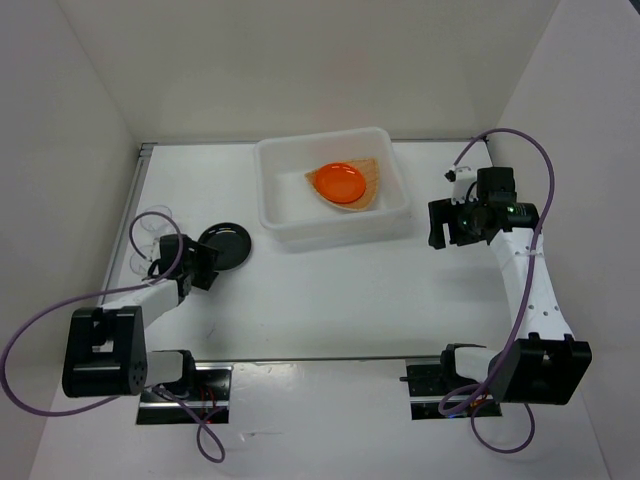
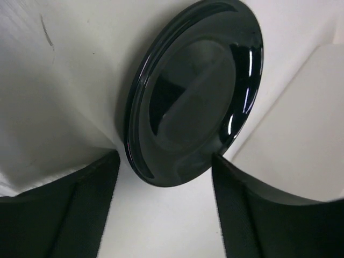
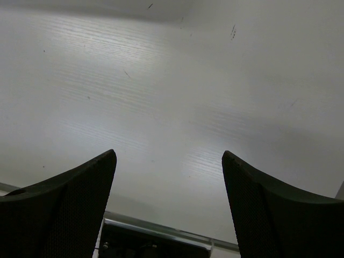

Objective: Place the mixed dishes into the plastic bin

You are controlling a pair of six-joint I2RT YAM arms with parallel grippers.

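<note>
Left pincer (image 2: 164, 158) spread wide, nothing held. Glossy black plate (image 2: 193, 91) lies on table (image 2: 54, 107) just ahead, near rim between jaws. Judged stiff, light, slick, chippable: pinch raised rim, not face.

We get rather dim, even overhead light; the white bench (image 1: 330, 300) reads grey, shadows soft. Glare streaks on the black plate (image 2: 193, 97). Left gripper (image 2: 164, 158) and right gripper (image 3: 167, 156) render dark and out of focus; top view sharp.
</note>
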